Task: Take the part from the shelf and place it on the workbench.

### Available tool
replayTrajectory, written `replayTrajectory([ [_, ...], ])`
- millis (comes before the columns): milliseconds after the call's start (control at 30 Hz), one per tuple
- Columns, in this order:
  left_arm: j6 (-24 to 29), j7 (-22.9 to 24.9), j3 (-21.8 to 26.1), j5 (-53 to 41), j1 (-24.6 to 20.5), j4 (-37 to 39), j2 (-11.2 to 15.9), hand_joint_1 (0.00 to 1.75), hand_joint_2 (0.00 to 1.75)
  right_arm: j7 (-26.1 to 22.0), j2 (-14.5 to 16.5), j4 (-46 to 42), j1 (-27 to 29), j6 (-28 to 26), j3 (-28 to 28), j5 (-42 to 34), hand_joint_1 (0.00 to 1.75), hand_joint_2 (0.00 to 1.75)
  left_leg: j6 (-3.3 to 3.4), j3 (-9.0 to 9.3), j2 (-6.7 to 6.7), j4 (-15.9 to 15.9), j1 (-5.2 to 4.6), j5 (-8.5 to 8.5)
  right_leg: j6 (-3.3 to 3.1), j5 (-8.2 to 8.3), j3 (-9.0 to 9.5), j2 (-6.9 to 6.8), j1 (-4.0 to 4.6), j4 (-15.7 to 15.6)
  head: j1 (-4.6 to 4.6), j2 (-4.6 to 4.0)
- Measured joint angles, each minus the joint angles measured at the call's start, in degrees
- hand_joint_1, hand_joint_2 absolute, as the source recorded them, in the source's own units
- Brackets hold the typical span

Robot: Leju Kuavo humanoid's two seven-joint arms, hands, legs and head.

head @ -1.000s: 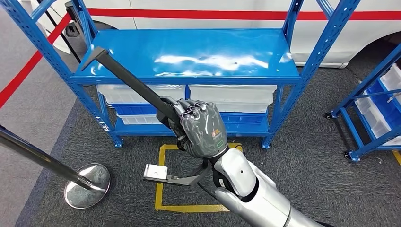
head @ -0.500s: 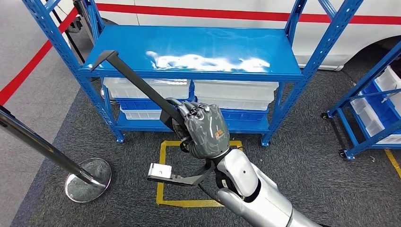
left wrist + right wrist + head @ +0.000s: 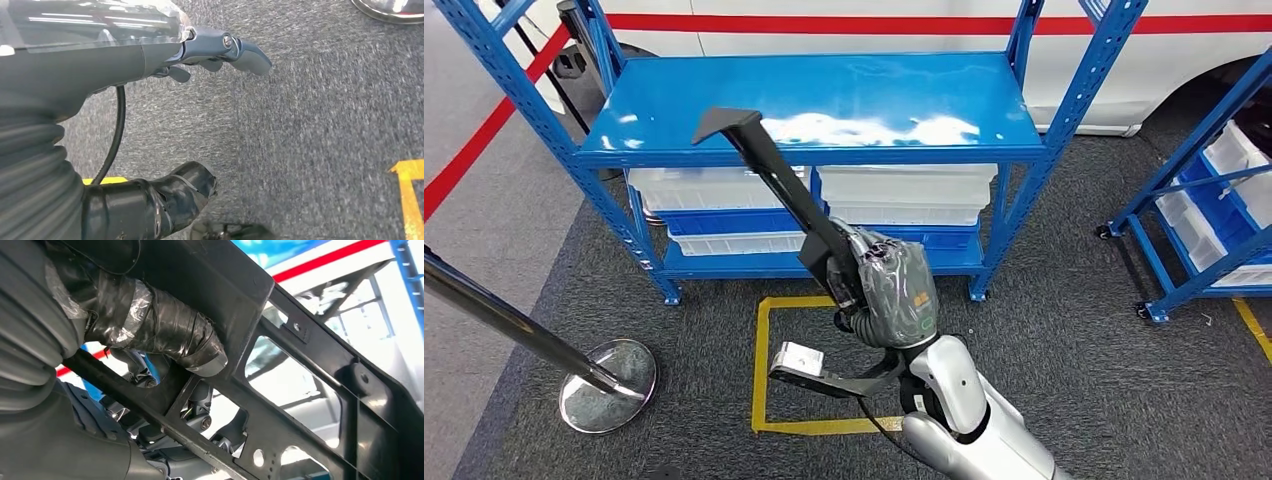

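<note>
The part (image 3: 776,180) is a long black bar with a hooked upper end. My right hand (image 3: 892,290) grips it near its lower end and holds it slanted in front of the blue shelf (image 3: 824,100), hooked end up by the top board's front edge. Up close, my right hand (image 3: 165,335) wraps its taped thumb over the part's black openwork frame (image 3: 310,370). My left hand (image 3: 150,50) hangs over the grey carpet, fingers (image 3: 245,50) held apart from the thumb, holding nothing.
White bins (image 3: 724,185) fill the shelf's lower levels. A chrome stanchion base (image 3: 609,398) stands at the left on the carpet. A yellow floor outline (image 3: 759,370) lies under the part. A second blue rack (image 3: 1214,200) stands at the right, a white vehicle behind.
My right hand has shifted right and slightly down with the part. The part's hooked upper end has swung right, from the shelf's left corner toward its middle, and the bar stands steeper.
</note>
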Motion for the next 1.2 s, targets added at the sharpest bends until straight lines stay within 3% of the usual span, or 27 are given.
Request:
replayTrajectory([
  [67, 0.04, -0.01, 0.01, 0.1, 0.01, 0.0, 0.06, 0.0, 1.75, -0.36, -0.34, -0.3, 1.43, -1.28, -1.21, -0.23, 1.75, 1.75, 0.27, 2.34, -0.59, -5.16, -0.07, 1.49, 0.68, 0.0, -0.43, 0.31, 0.08, 0.48, 0.01, 0.0],
  [167, 0.07, 0.0, 0.02, 0.47, 0.0, 0.0, 0.06, 0.0, 1.75, -1.31, -0.98, -1.44, 4.24, -3.45, -3.42, -0.67, 1.75, 1.75, 1.24, 2.38, -0.68, -6.11, -0.24, 1.69, 1.84, 0.4, -0.87, 0.54, 0.14, 0.39, 0.03, 0.0],
  [233, 0.09, -0.01, 0.05, 0.77, 0.0, 0.0, 0.07, 0.0, 1.75, -2.16, -1.49, -2.39, 6.12, -4.79, -5.14, -1.27, 1.75, 1.75, 2.21, 2.34, -0.33, -6.58, -0.06, 2.21, 2.36, -0.81, -1.48, 0.4, 0.04, 1.74, 0.05, -0.01],
  [333, 0.12, 0.0, 0.1, 1.06, 0.02, 0.0, 0.1, 0.0, 1.75, -3.54, -2.13, -3.7, 8.75, -6.93, -7.51, -2.16, 1.75, 1.75, 3.01, 2.06, 0.35, -6.78, -0.16, 2.57, 2.85, -6.11, -5.56, 0.13, -0.18, 11.26, 0.08, -0.01],
  [367, 0.12, 0.0, 0.13, 1.13, 0.03, 0.0, 0.1, 0.0, 1.75, -3.89, -2.31, -4.02, 9.59, -7.49, -8.12, -2.32, 1.75, 1.75, 3.04, 1.96, 0.62, -6.75, -0.25, 2.58, 2.96, -7.2, -6.84, 0.11, -0.23, 14.3, 0.08, 0.0],
  [400, 0.12, 0.0, 0.17, 1.17, 0.04, 0.0, 0.1, 0.0, 1.75, -4.16, -2.48, -4.33, 10.37, -7.91, -8.61, -2.39, 1.75, 1.75, 3.05, 1.9, 0.9, -6.7, -0.3, 2.59, 3.0, -7.23, -7.26, 0.07, -0.25, 15.51, 0.07, 0.01],
  [433, 0.12, 0.0, 0.23, 1.21, 0.03, 0.0, 0.1, 0.0, 1.75, -4.38, -2.66, -4.66, 11.08, -8.23, -9.07, -2.42, 1.75, 1.75, 3.03, 1.89, 1.19, -6.66, -0.32, 2.58, 2.95, -6.24, -6.57, -0.05, -0.26, 14.51, 0.08, 0.01],
  [500, 0.11, 0.0, 0.35, 1.25, -0.01, 0.0, 0.07, 0.0, 1.75, -4.78, -2.96, -5.48, 12.26, -8.75, -10.04, -2.4, 1.75, 1.75, 2.9, 1.96, 1.76, -6.57, -0.35, 2.48, 2.59, -2.97, -2.59, -1.1, -0.15, 7.19, 0.08, 0.0],
  [567, 0.12, -0.01, 0.45, 1.3, -0.03, 0.0, 0.05, 0.0, 1.75, -5.36, -3.14, -6.32, 13.08, -9.2, -11.15, -2.07, 1.75, 1.75, 2.51, 1.96, 2.24, -6.45, -0.59, 2.39, 2.07, -1.22, 0.42, -2.23, 0.3, 1.15, 0.06, 0.0],
  [633, 0.11, -0.02, 0.54, 1.33, -0.04, 0.0, 0.05, 0.0, 1.75, -6.32, -3.19, -7.15, 14.06, -9.56, -12.49, -1.29, 1.75, 1.75, 1.98, 1.98, 2.69, -6.52, -0.8, 2.44, 1.67, -1.12, 0.68, -2.1, 0.7, 0.11, 0.04, 0.01],
  [733, 0.11, -0.08, 0.6, 1.25, -0.09, 0.0, 0.04, 0.0, 1.75, -7.94, -3.16, -8.9, 15.63, -9.72, -14.94, 0.31, 1.75, 1.75, 0.99, 1.65, 2.19, -5.51, -0.7, 1.26, 0.69, -0.59, 0.74, -1.23, 0.25, -0.44, 0.04, 0.01],
  [767, 0.11, -0.1, 0.61, 1.21, -0.08, 0.0, 0.04, 0.0, 1.75, -8.45, -3.11, -9.52, 15.95, -9.72, -15.72, 0.75, 1.75, 1.75, 0.74, 0.85, 1.57, -3.54, -0.63, -0.19, 0.31, -0.4, 0.77, -0.99, 0.06, -0.64, 0.04, 0.01],
  [833, 0.1, -0.15, 0.61, 1.15, 0.0, 0.0, 0.02, 0.0, 1.75, -9.76, -2.95, -10.64, 16.6, -9.71, -17.2, 1.32, 1.75, 1.75, 0.45, -2.05, 0.59, 3.39, -0.56, -4.08, -0.09, -0.25, 0.59, -0.41, 0.06, -0.67, 0.03, 0.01],
  [900, 0.09, -0.19, 0.61, 1.1, 0.05, 0.0, 0.01, 0.0, 1.75, -11.57, -2.67, -11.83, 17.69, -9.71, -18.69, 1.75, 1.75, 1.75, 0.29, -4.32, 0.4, 8.89, -0.54, -5.86, -0.17, -0.21, 0.48, 0.4, 0.12, -0.59, 0.03, 0.0],
  [933, 0.08, -0.2, 0.62, 1.07, 0.05, 0.0, 0.01, 0.0, 1.75, -12.55, -2.45, -12.56, 18.33, -9.72, -19.53, 1.95, 1.75, 1.75, 0.3, -4.15, 0.38, 8.8, -0.53, -5.12, -0.17, -0.21, 0.46, 0.85, 0.13, -0.51, 0.03, 0.0],
  [967, 0.08, -0.21, 0.62, 1.03, 0.04, 0.0, 0.01, 0.0, 1.75, -13.45, -2.17, -13.33, 18.93, -9.72, -20.39, 2.08, 1.75, 1.75, 0.38, -2.99, 0.22, 6.54, -0.53, -3.42, -0.14, -0.21, 0.46, 1.35, 0.11, -0.39, 0.03, 0.0],
  [1033, 0.08, -0.27, 0.64, 0.96, 0.05, 0.0, 0.02, 0.0, 1.75, -15.29, -1.47, -15.06, 19.96, -9.72, -22.46, 2.32, 1.75, 1.75, 0.76, 0.68, -1.37, -1.04, -0.46, 0.24, 0.07, -0.26, 0.35, 2.35, 0.17, -0.04, 0.03, 0.0],
  [1067, 0.07, -0.31, 0.65, 0.93, 0.04, 0.0, 0.03, 0.0, 1.75, -16.11, -1.06, -15.93, 20.39, -9.74, -23.65, 2.4, 1.75, 1.75, 0.95, 2.08, -2.23, -3.99, -0.44, 1.12, 0.32, -0.22, 0.15, 2.84, 0.19, 0.15, 0.03, 0.0],
  [1133, 0.04, -0.37, 0.68, 0.86, -0.03, 0.0, 0.03, 0.0, 1.75, -17.89, -0.28, -17.51, 21.37, -9.82, -25.96, 2.24, 1.75, 1.75, 1.29, 3.04, -3.02, -6.23, -0.57, 1.17, 1.07, 0.03, -0.34, 3.67, 0.12, 0.26, 0.04, 0.0],
  [1200, 0.03, -0.44, 0.69, 0.84, -0.15, 0.0, -0.05, 0.0, 1.75, -19.82, 0.25, -19.01, 22.65, -9.89, -27.93, 1.52, 1.75, 1.75, 1.88, 3.15, -2.18, -6.77, -0.5, 1.51, 1.78, 0.19, -0.6, 4.12, 0.0, 0.24, 0.04, 0.01],
])
